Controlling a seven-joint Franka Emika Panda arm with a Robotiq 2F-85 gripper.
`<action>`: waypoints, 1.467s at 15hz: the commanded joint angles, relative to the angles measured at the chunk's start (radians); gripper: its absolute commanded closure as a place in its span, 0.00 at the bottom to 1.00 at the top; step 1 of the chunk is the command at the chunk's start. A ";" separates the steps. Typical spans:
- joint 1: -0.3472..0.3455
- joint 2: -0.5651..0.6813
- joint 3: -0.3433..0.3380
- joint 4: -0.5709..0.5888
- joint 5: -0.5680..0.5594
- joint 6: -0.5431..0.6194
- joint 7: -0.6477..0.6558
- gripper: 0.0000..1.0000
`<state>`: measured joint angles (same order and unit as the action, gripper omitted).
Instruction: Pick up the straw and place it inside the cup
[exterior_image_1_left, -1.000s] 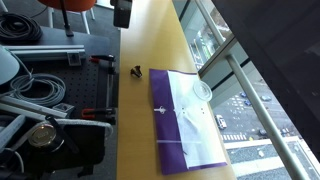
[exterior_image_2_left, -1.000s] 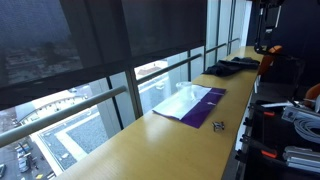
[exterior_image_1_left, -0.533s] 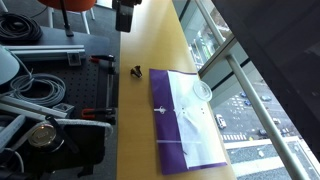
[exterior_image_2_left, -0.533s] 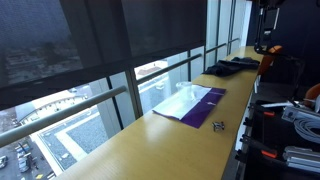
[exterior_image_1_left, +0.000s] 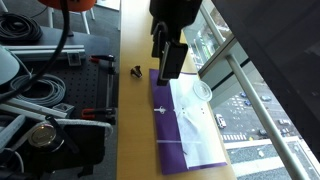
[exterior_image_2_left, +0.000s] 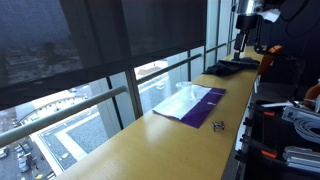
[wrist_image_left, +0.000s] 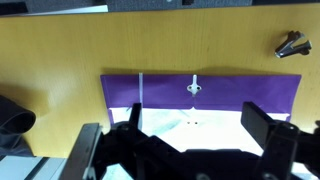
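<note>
Over the middle of the cloth's (exterior_image_1_left: 188, 125) length: gripper (exterior_image_1_left: 166, 63) hangs above the fabric, not touching it. In the wrist view the gripper (wrist_image_left: 180, 150) has its dark, blocky fingers (wrist_image_left: 268, 128) spread wide with nothing between them.

Cloth: flat rectangle, a purple stripe along one long side and the rest white, thin pale line across the purple. It lies smooth on the yellow wood table (exterior_image_1_left: 138, 115).

Cup (exterior_image_1_left: 203, 91): small, round, clear plastic, pale rim, upright on the cloth's white part at the window-side edge, well apart from the gripper.

Straw: can't pick it out for sure. A small white piece (wrist_image_left: 194, 87) lies on the cloth's purple stripe.

Black metal clip (wrist_image_left: 292, 44) sits on bare wood just off the cloth's corner.
</note>
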<state>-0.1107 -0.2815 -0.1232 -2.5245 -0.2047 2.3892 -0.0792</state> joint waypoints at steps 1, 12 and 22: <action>0.011 0.257 -0.034 0.169 0.137 0.068 -0.047 0.00; -0.063 0.764 -0.005 0.637 0.186 0.001 -0.087 0.00; -0.147 1.000 0.028 0.814 0.188 0.045 -0.150 0.00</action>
<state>-0.2308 0.6627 -0.1207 -1.7628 -0.0303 2.4295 -0.1995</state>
